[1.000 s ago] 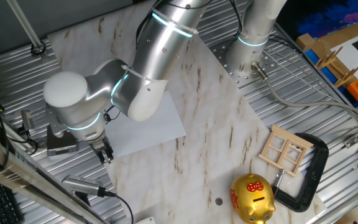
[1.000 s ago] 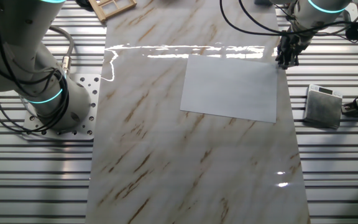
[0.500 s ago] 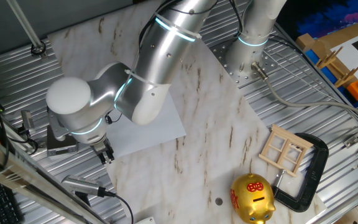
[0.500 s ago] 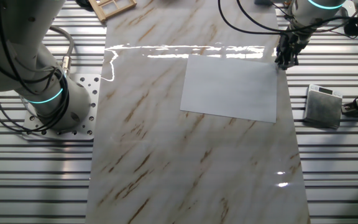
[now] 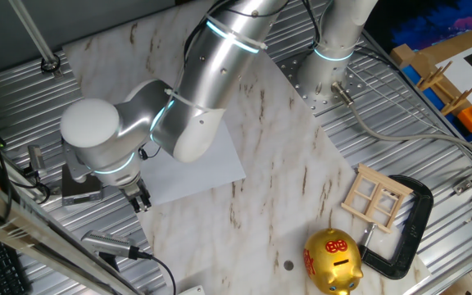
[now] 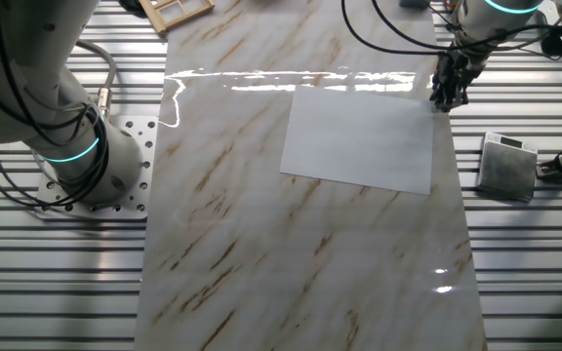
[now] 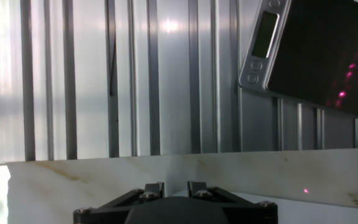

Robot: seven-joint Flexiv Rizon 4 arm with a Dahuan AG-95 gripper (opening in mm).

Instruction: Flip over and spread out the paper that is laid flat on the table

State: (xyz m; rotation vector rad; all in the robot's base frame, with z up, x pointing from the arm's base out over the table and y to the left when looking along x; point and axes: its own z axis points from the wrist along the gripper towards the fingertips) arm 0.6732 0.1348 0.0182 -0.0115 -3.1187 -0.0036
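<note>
Checking the fixed views, I found the gripper [image 6: 448, 95] low at one corner of the paper [image 6: 359, 138], at the margin of the table [image 6: 261, 263] where the marble met the ribbed metal surface [image 6: 525, 253]. I judged the coming move to turn on that relation: the sheet lay wholly to one side of the fingers, spreading inward over the slab, its long axis roughly perpendicular to that margin, so any lift had to begin at this corner. The paper lay flat, unfolded and slightly askew to the slab's edges, with its far corners well apart from the fingers. From the hand view I saw the gripper [image 7: 169, 194], marble below it, and a small scale [image 7: 309, 53] on the metal beyond; the fingertips were visible, a small gap between them. I could not tell whether they touched the corner.
</note>
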